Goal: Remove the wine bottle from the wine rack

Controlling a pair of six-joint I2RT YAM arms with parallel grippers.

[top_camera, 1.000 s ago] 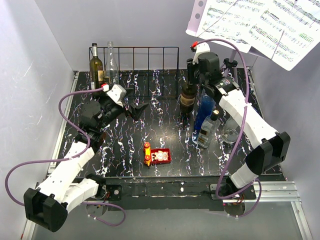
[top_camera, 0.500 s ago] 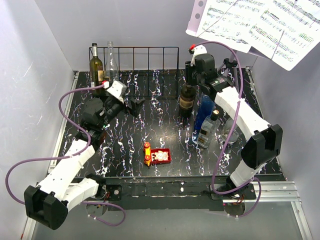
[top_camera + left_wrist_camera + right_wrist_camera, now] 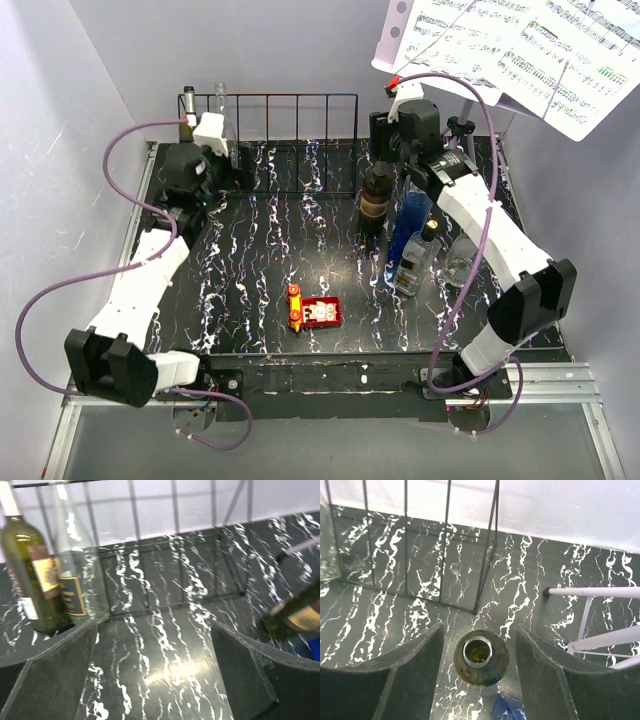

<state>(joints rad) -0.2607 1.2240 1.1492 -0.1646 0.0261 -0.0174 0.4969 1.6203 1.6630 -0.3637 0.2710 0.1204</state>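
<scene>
Right wrist view: the right gripper (image 3: pixel 479 630) hung with its jaws parted, one to each side of the dark wine bottle (image 3: pixel 481 662) and clear of its neck. The bottle therefore stood on its own base on the marbled table (image 3: pixel 250 290), just right of the wine rack (image 3: pixel 290 96) and outside its slots; it was judged released. Left wrist view: the left gripper (image 3: pixel 153 630) was spread wide and aimed at the rack's far left end. There a green wine bottle (image 3: pixel 30 570) and a clear bottle (image 3: pixel 75 575) stood upright side by side in the slots, presumably the next candidates for a grasp.
</scene>
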